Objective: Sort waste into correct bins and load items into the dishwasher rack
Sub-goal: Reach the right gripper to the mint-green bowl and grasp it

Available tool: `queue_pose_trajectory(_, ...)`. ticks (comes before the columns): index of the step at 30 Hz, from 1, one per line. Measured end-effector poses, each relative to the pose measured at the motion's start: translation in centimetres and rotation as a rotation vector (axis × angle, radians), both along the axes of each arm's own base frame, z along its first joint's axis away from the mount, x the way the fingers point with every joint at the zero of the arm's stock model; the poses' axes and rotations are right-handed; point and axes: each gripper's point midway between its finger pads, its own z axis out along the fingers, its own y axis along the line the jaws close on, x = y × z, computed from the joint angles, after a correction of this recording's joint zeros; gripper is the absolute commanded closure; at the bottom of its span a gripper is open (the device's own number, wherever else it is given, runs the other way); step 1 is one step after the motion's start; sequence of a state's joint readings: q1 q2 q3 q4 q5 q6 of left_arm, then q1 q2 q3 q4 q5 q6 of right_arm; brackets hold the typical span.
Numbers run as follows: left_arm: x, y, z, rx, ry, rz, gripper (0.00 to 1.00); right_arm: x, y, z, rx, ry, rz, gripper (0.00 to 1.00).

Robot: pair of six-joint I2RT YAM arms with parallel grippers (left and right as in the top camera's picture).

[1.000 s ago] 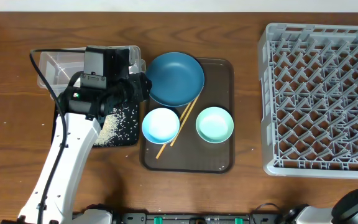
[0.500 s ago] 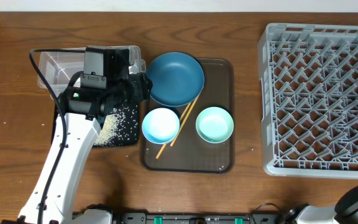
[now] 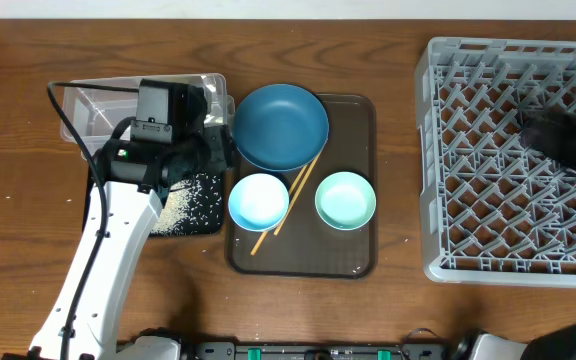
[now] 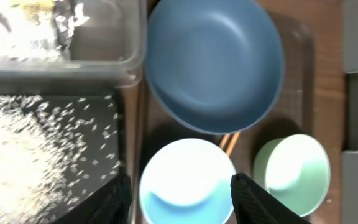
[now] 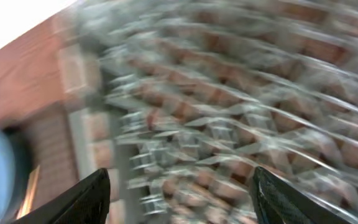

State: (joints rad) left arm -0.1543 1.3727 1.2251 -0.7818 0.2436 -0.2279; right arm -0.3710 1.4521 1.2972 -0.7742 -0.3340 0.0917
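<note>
Right gripper has swung in over the dishwasher rack, jaws apart and empty; left gripper, also spread, hangs near the white bowl.

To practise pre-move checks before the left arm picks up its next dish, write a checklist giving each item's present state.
1. Left jaws open, nothing between them: ok.
2. White bowl lies near the left jaws: ok.
3. Chopsticks clear of the white bowl's rim: no.
4. Rice pile lies on the black tray: ok.
5. Right jaws open and empty above the rack: ok.
</note>
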Motion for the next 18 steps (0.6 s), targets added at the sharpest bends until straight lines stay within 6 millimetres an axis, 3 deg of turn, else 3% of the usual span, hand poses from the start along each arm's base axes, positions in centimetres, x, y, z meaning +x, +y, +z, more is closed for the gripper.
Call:
queue_pose_trajectory(5, -1.0, 1.5, -0.9, 0.071, 0.052, 0.045, 0.45, 1.4, 10.5, -0.7, -0.037, -0.001, 0.326, 0.30)
queue_pose_trajectory(9, -1.5, 2.4, -1.4, 0.115, 0.079, 0.069, 0.45, 1.2, 16.1, -3.2, -0.062, 0.059, 0.488, 0.31)
queue_pose_trajectory(17, -1.7, 2.9, -1.5, 0.141, 0.086, 0.083, 0.44, -0.2, 22.7, -11.1, -0.101, 0.263, 0.669, 0.37)
queue_pose_trajectory(18, -1.7, 2.9, -1.5, 0.142, 0.086, 0.083, 0.44, -0.5, 23.2, -12.1, -0.107, 0.290, 0.684, 0.42)
